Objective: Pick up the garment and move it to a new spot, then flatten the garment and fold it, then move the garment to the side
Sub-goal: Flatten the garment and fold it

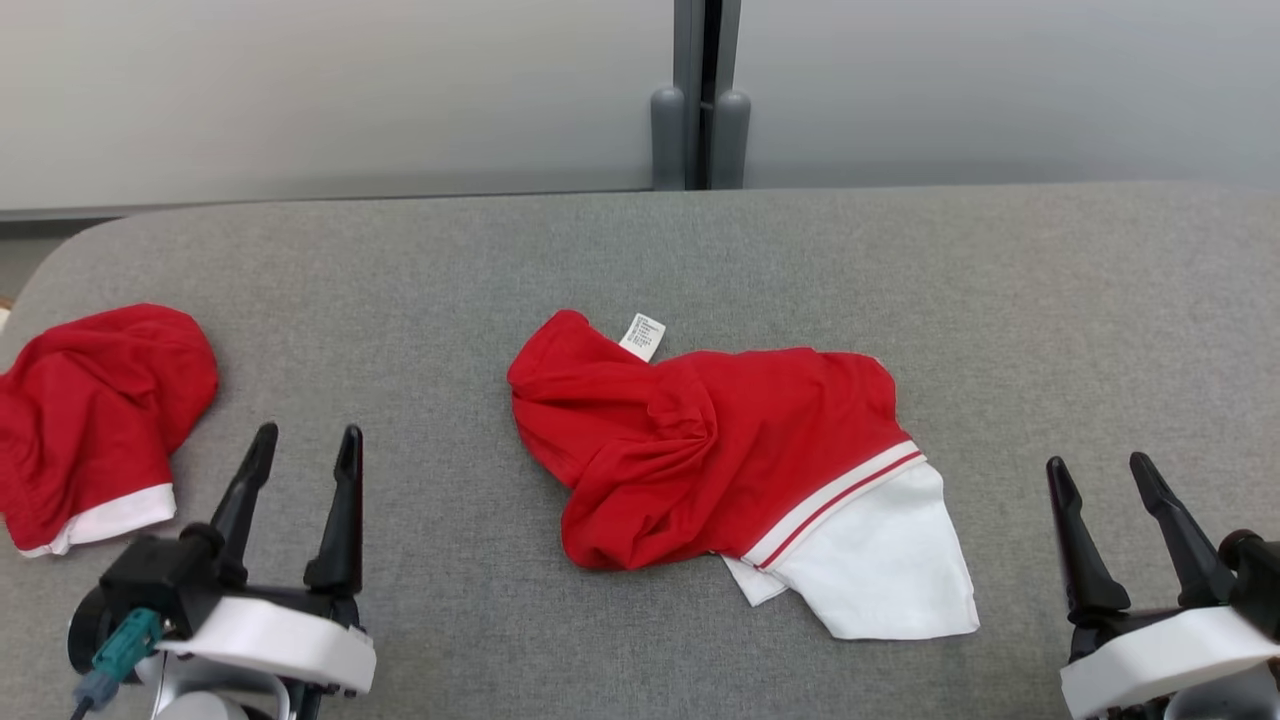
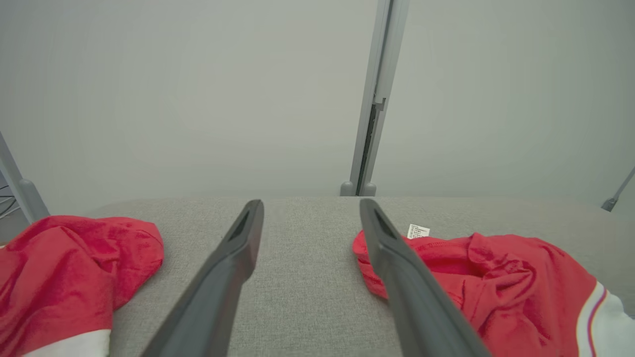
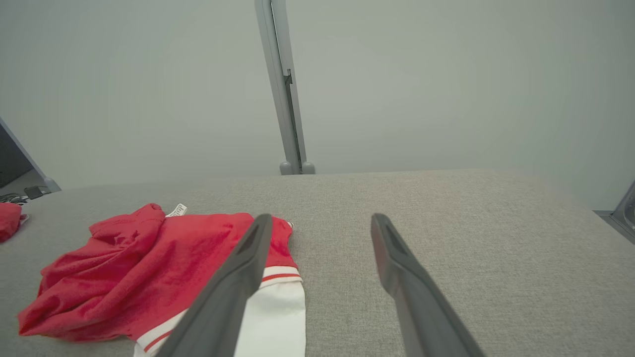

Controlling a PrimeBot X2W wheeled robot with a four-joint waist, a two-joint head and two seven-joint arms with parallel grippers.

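Observation:
A crumpled red garment (image 1: pixel 700 450) with a white striped hem and a small white label lies in the middle of the grey table (image 1: pixel 640 250). It also appears as the garment (image 2: pixel 496 282) at the right of the left wrist view and the garment (image 3: pixel 149 277) at the left of the right wrist view. My left gripper (image 1: pixel 305 440) stands open at the lower left, well left of it, holding nothing. My right gripper (image 1: pixel 1100 465) stands open at the lower right, right of the white hem, also holding nothing.
A second bunched red garment (image 1: pixel 90 420) with a white edge lies at the table's left end. Behind the table runs a pale wall with a grey vertical post (image 1: pixel 700 100). Bare grey cloth surface stretches along the back and right of the table.

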